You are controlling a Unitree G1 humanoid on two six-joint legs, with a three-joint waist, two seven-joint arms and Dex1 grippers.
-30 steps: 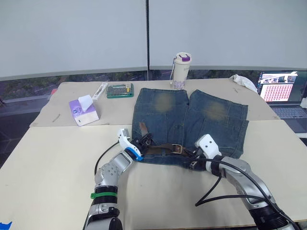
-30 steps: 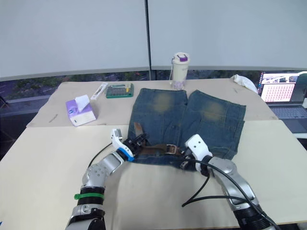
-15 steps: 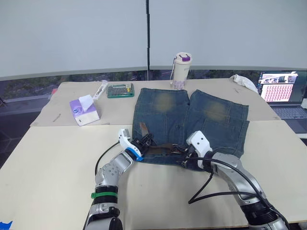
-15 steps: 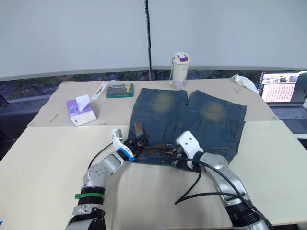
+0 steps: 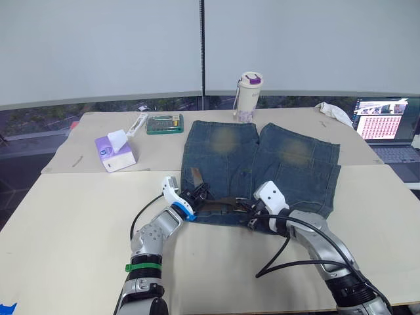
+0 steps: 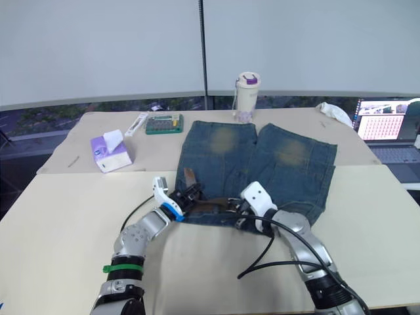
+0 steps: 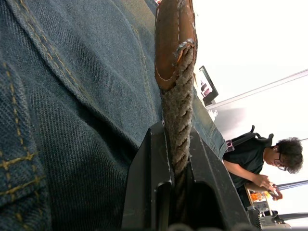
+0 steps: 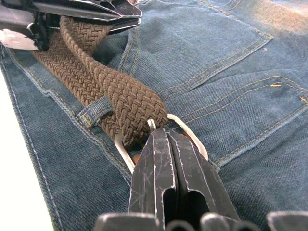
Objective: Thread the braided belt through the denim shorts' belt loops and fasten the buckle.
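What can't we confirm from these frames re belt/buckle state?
- Prong of the buckle: right wrist view, hidden under the right gripper fingers.
- Loops threaded along the denim shorts: eye views, too small, both grippers cover the waistband.
- Braided belt past the left gripper: left wrist view, cut off.

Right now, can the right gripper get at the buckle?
Probably yes. The right gripper is already at the buckle, fingers shut at its silver frame where the braided belt passes through; nothing lies between them.
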